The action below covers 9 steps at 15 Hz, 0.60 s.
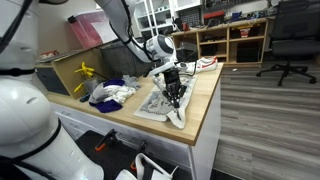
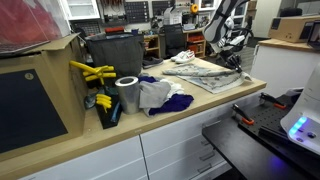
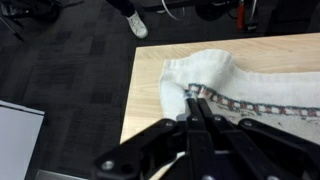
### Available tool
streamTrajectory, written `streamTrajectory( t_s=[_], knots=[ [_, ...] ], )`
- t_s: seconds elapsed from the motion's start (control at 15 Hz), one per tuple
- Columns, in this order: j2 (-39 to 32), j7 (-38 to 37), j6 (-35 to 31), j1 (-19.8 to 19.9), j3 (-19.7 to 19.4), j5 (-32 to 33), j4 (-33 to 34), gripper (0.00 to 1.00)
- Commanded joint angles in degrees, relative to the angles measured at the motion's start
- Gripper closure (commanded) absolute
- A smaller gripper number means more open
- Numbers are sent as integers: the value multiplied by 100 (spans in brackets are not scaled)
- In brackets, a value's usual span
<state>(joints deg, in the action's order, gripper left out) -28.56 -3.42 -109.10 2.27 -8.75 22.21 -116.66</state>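
Pincer [image 3: 197, 98] state: narrow, the two fingers [image 3: 190, 115] drawn together on a raised fold at the near edge of the towel [image 3: 235, 85]. The towel is white with a patterned band. It lies spread on the wooden countertop [image 3: 145, 100], close to the counter's end, with the pinched fold just inside the corner.

Step in hand, as judged: the grasp on the towel's edge is made, and that edge has left the surface. In both exterior views the rest of the cloth lies on the countertop.

Next move, as judged: it calls for a firm hold on that fold and a path that carries the cloth clear of the countertop [image 1: 205, 95] without dragging it over the edge. The fold is thin, so the grip could slip off it.

View comparison:
- The wrist view alone shows the fingers meeting on the fold, the band's pattern, and the dark carpet [image 3: 60, 70] and a white shoe [image 3: 138, 27] below the counter's end.
- An exterior view shows the whole towel [image 1: 160, 103] and a heap of blue and white cloths [image 1: 110, 93] well apart from it, beside yellow clamps [image 1: 85, 72].
- An exterior view from along the counter shows a grey roll [image 2: 127, 93] standing just beside that heap, with the towel [image 2: 215, 75] and pincer [image 2: 233, 55] at the far end. The finger gap cannot be made out there.
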Motion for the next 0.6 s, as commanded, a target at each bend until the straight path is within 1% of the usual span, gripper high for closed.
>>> streamTrajectory(
  t_s=[0.0, 0.07, 0.27, 0.53],
  knots=[
    [380, 37, 172, -50, 130, 38, -130, 64],
    [433, 45, 170, -69, 180, 19, -124, 58],
    [579, 94, 109, -142, 394, -98, -76, 34],
    [608, -1, -112, -253, 724, -499, 66, 5]
  ],
)
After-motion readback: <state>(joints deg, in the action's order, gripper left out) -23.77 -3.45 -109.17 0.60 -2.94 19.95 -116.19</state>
